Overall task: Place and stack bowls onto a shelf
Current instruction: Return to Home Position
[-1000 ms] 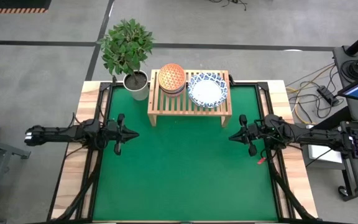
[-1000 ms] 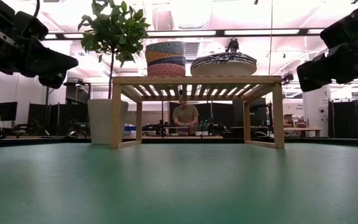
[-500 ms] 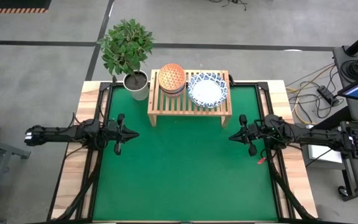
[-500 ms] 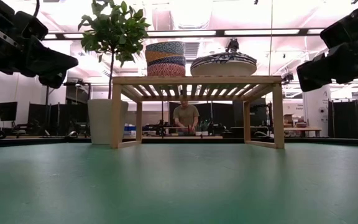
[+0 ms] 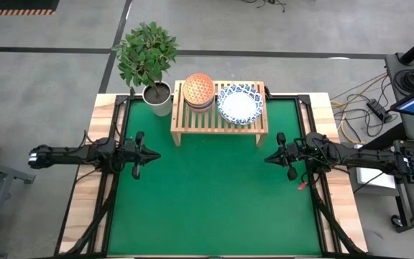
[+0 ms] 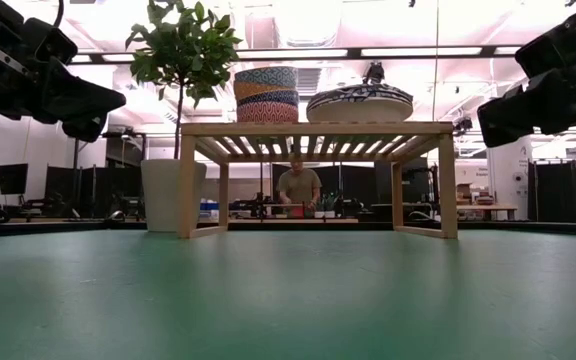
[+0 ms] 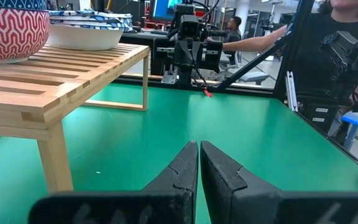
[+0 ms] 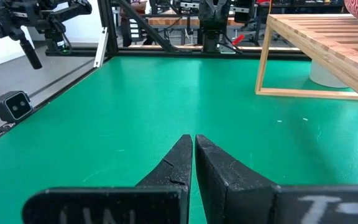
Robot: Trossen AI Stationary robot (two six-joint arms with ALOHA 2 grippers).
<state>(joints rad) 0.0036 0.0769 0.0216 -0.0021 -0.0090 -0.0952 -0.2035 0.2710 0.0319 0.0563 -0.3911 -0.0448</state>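
The light-wood shelf (image 5: 220, 114) stands at the far middle of the green mat on its short side legs. On its slatted top rest two stacks of bowls: the smaller ones (image 5: 199, 90) (image 6: 266, 95), orange-red dotted on top, on the left half, and the wide white, blue-rimmed ones (image 5: 240, 103) (image 6: 359, 102) on the right half. My left gripper (image 5: 155, 153) (image 7: 199, 147) hovers shut at the mat's left edge, my right gripper (image 5: 267, 158) (image 8: 193, 139) shut at the right edge. Both are empty and well clear of the shelf.
A white pot with a leafy plant (image 5: 149, 61) stands just off the shelf's far left corner. The green mat (image 5: 214, 201) lies bare in front of the shelf. A person (image 6: 298, 186) sits in the room beyond the table.
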